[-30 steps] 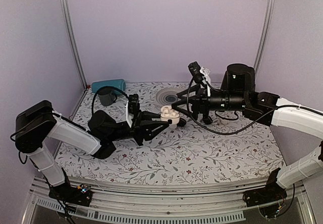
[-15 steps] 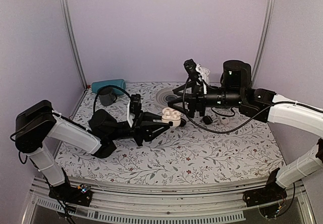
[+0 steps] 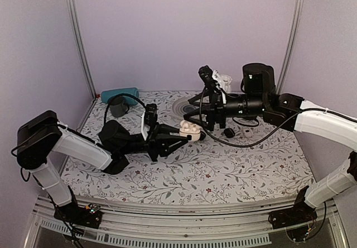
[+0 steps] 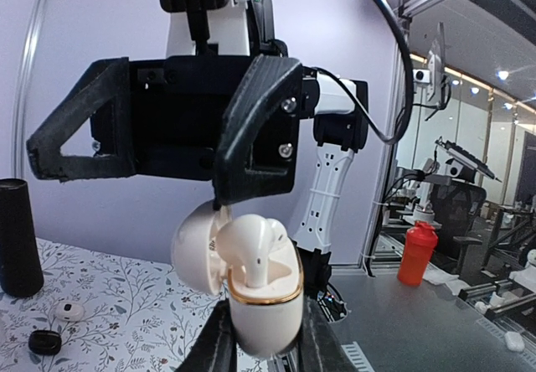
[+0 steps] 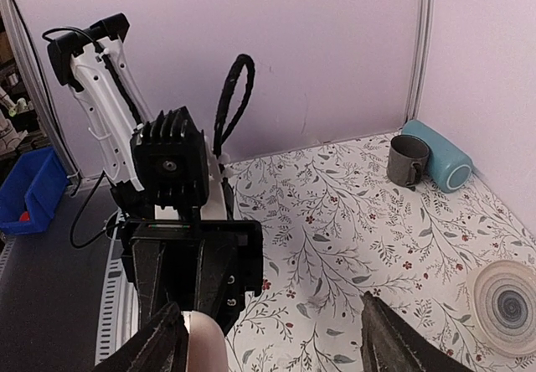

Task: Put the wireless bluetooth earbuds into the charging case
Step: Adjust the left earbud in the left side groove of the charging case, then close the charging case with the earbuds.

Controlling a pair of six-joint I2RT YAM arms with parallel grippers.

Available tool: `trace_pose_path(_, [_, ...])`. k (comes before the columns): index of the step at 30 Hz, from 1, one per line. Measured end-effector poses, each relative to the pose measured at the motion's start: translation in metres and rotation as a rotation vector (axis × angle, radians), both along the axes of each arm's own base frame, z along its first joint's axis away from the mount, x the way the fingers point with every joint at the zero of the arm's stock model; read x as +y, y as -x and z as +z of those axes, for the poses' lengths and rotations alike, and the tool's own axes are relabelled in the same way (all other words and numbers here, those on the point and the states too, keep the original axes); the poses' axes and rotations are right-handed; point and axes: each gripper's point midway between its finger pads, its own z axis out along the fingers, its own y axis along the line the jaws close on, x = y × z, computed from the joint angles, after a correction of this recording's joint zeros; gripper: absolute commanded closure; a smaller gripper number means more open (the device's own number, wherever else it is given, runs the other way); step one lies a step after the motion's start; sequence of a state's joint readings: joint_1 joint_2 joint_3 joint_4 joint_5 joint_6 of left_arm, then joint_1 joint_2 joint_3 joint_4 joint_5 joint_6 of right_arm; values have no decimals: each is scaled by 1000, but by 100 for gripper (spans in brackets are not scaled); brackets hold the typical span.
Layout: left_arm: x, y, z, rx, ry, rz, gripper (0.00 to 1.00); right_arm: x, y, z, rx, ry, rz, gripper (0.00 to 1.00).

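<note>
Since the earlier frame, the right gripper point(image 3: 196, 109) has shifted and turned slightly over the charging case point(image 3: 189, 129), and its jaws have spread a little wider; they now stand apart and empty. The left gripper point(image 4: 266, 351) is clamped on the lower body of the case, holding it upright above the table point(image 3: 234, 170) with the lid flipped open. One earbud point(image 4: 251, 250) sits in the near well, its rounded head showing above the gold rim. Whether the second well is filled cannot be told from these views.

The step in hand appears to be the right gripper's work at the open lid. It is done well if the right arm moves gently at the case, so that neither finger jolts the open lid or the earbud. The left gripper should hold the case level and keep its grip unchanged, since a tilt could tip out an earbud that is not fully down. The earbud's depth in its well should be checked before the lid is closed.
</note>
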State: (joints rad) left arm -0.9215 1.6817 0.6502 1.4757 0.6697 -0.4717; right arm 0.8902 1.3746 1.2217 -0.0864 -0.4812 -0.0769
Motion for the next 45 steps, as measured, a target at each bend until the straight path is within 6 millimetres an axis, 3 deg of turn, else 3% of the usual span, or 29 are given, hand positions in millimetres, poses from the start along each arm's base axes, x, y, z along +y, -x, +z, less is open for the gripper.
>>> trace_pose_path(17, [2,-5,0,7,-2,7,100,-1,-3,-16,3,117,-3,28])
trace_pose_path(26, [1,-8,-5,-7,-16,30,100,1,-7,-3,59,52,-30,25])
trace_pose_path(33, [1,-12,-17,-14,-59,65,100,-12,-12,12,243,-97,45,25])
trace_pose_path(45, [3,-21,-14,-41,-73,136,100,-13,16,-9,533,-117,283,26])
